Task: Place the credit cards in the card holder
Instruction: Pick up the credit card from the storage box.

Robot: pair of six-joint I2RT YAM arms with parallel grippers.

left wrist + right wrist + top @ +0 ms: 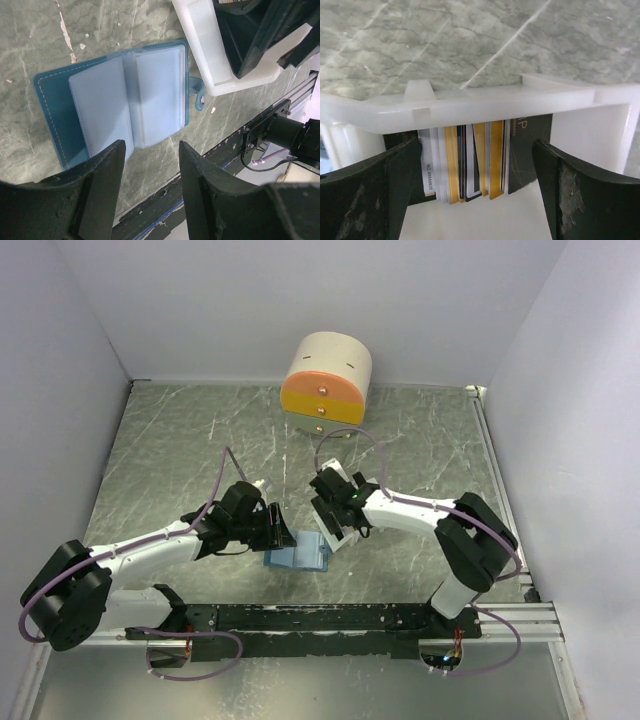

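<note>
The light-blue card holder (125, 95) lay open near the front edge of the marbled table (30, 30), with no card showing in its slots. The left gripper (150, 150) hovered above it, jaws spread and holding nothing. Just beside the holder, at its 2 o'clock, a white tray (485, 102) held a packed row of credit cards (470, 160). The right gripper (477, 150) straddled them, jaws wide, grasping none. The first pick seemed to be in hand. The next move would call for pinching a single card's edge.

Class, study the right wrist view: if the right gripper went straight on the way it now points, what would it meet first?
Most likely the credit cards standing on edge in the white tray; the open right gripper frames them in its view. Depth is hard to judge.
</note>
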